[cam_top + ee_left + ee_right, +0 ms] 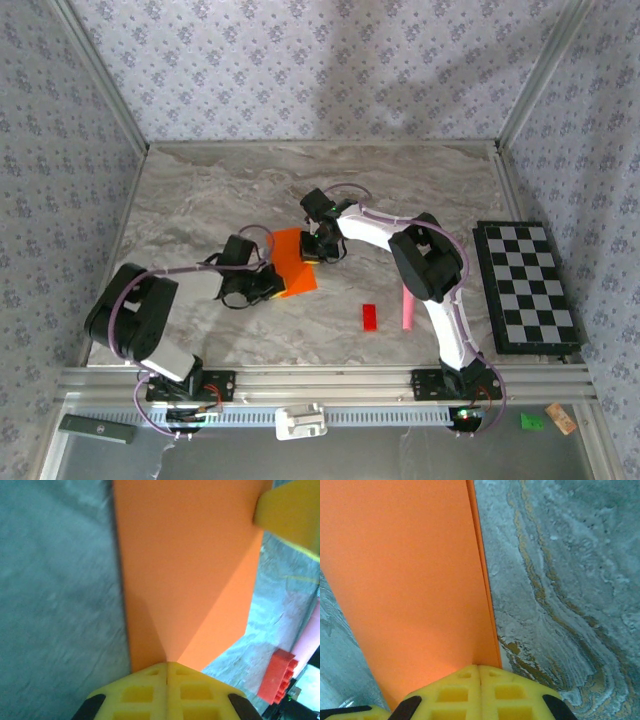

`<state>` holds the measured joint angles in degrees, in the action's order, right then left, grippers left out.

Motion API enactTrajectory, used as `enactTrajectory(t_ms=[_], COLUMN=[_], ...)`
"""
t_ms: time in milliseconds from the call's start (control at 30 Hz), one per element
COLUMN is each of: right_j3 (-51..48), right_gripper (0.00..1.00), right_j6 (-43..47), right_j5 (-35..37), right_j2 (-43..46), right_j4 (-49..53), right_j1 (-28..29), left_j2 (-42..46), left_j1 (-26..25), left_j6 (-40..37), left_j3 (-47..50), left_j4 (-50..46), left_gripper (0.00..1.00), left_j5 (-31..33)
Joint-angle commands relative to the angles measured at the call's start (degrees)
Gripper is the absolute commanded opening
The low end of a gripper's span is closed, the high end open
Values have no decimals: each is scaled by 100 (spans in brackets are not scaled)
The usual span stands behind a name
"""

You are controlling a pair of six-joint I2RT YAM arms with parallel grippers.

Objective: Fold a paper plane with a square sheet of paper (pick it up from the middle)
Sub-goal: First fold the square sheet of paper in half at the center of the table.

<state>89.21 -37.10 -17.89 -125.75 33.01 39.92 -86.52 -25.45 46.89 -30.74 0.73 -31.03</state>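
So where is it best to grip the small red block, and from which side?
Grip the red block across its two long sides, coming straight down from above: it lies flat on the table, narrow, with free space on both sides.

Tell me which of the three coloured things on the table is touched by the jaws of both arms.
The orange sheet of paper: both pairs of jaws are shut on its edges. The red block and the pink microphone lie apart, untouched.

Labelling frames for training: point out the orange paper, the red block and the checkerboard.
orange paper [293, 262], top external view, visible middle.
red block [370, 317], top external view, centre.
checkerboard [527, 287], top external view, centre.
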Motion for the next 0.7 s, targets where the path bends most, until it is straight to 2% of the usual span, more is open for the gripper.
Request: enactTrajectory(t_ms=[0,100,167,367,533,667], right_j3=[-685,-685,-694,-704,-728,-729], right_gripper=[4,4,4,4,4,4], right_j6=[-87,-87,-104,-131,-131,-126], right_j5=[1530,1539,1549,1537,1543,1525], right_j2=[-1111,-1117,-1110,-1113,-1113,-1122], right_j4=[1133,1139,1133,1128,1137,1137], right_j1=[-62,-58,-56,-57,-62,-66], left_j2=[465,789,753,32,-293,-90], left_j1=[121,146,138,17,-201,-232], left_j6=[-290,-333,-196,140,-140,-416], left_j3=[91,-263,-389,-500,-491,-148], left_j4=[-1208,-1232,-925,-215,-587,-1223], left_gripper=[4,4,5,4,4,4], left_j5=[14,-39,-163,-23,169,405])
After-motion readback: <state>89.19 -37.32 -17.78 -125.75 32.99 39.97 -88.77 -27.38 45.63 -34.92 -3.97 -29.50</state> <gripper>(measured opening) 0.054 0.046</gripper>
